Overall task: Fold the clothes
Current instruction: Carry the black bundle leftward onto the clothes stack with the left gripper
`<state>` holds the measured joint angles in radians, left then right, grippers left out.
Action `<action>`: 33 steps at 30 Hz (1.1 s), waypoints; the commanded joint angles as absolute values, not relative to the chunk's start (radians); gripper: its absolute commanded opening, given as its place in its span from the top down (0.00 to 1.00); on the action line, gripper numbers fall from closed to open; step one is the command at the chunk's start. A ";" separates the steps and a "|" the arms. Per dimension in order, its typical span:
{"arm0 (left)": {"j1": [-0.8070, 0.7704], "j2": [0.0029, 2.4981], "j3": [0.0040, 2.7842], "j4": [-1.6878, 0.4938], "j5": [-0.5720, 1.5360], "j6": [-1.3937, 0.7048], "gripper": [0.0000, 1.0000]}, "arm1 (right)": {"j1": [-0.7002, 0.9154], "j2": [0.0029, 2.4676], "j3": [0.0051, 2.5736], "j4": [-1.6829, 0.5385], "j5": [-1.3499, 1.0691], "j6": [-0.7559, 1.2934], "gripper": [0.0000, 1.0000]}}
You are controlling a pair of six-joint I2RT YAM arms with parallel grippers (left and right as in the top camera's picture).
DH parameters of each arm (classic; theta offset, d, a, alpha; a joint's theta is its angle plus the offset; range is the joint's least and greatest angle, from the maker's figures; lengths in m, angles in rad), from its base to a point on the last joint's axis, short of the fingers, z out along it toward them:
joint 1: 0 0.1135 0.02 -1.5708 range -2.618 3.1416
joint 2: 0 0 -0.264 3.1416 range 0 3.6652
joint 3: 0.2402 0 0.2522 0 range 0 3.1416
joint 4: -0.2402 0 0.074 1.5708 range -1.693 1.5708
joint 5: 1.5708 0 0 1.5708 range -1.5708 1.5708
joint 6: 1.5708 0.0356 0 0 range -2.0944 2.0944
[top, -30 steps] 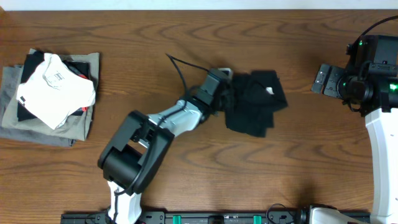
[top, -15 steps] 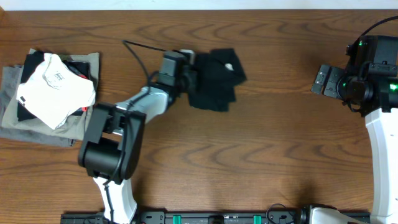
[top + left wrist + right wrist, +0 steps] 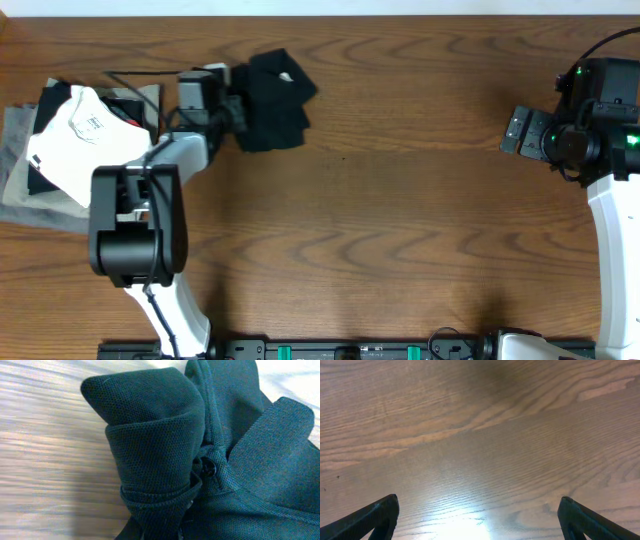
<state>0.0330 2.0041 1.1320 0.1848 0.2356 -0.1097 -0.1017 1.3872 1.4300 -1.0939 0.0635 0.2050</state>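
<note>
Two arms we watched at the wooden table, our left gripper pinched tight on the bunched black T-shirt by the far edge, near the stack of folded garments, our right gripper spread wide over the wood, well apart.

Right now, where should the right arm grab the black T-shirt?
Likely the free right-hand corner of the black T-shirt, approached from the right. The left gripper is shut on its left edge, and the folded layers stick out loose there.
</note>
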 commanded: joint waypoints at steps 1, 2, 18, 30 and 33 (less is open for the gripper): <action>0.098 1.973 1.181 0.194 0.215 -0.078 0.94 | -0.105 1.388 1.439 -1.096 0.064 0.216 0.01; 0.118 1.963 1.187 0.193 0.215 -0.078 0.94 | -0.105 1.388 1.439 -1.096 0.064 0.216 0.01; 0.313 1.736 1.216 0.107 0.215 -0.078 0.94 | -0.104 1.388 1.439 -1.097 0.063 0.217 0.01; 0.487 1.670 1.216 -0.030 0.215 -0.086 0.94 | -0.104 1.388 1.439 -1.106 0.062 0.217 0.01; 0.529 1.670 1.216 -0.070 0.215 -0.115 0.94 | -0.104 1.388 1.439 -1.106 0.052 0.217 0.01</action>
